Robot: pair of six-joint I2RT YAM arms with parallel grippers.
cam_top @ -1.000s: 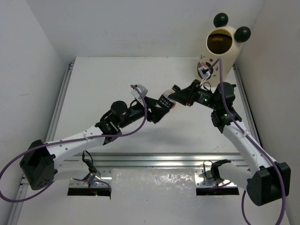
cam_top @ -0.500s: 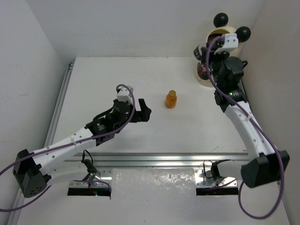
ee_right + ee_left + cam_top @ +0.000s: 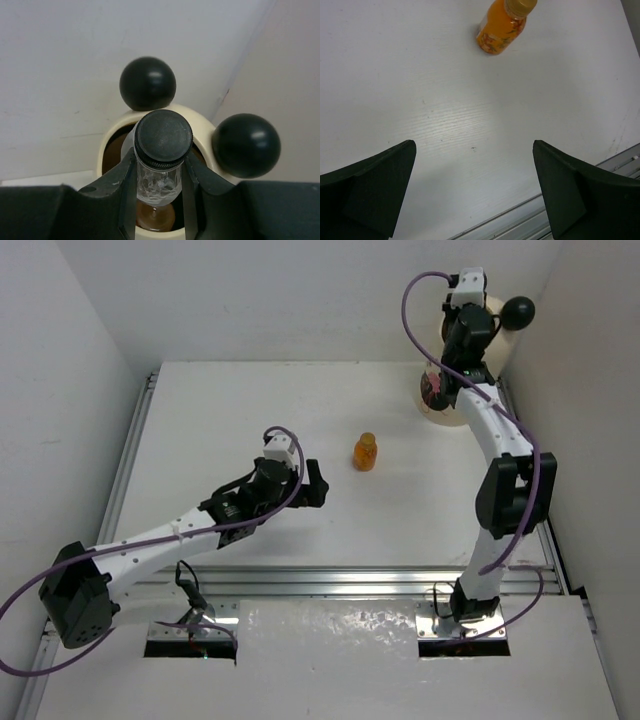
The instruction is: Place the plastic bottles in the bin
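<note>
My right gripper (image 3: 159, 175) is shut on a clear plastic bottle with a black cap (image 3: 162, 137) and holds it upright over the round opening of the cream-white bin (image 3: 107, 136). The bin's two black ball ears (image 3: 148, 82) show behind it. A brownish-orange bottle (image 3: 156, 216) lies inside the bin. In the top view the raised right gripper (image 3: 462, 338) covers most of the bin (image 3: 441, 406). An orange bottle (image 3: 365, 452) stands mid-table and also shows in the left wrist view (image 3: 502, 27). My left gripper (image 3: 316, 485) is open and empty, a little short of it.
The bin stands in the far right corner against the white walls. An aluminium rail (image 3: 330, 580) runs along the near table edge and another (image 3: 130, 455) along the left. The right arm (image 3: 505, 490) rises steeply by the right wall.
One second ago both grippers met mid-table. The right arm has since lifted the clear bottle up over the bin. The left gripper drew back, open, leaving the orange bottle standing.
</note>
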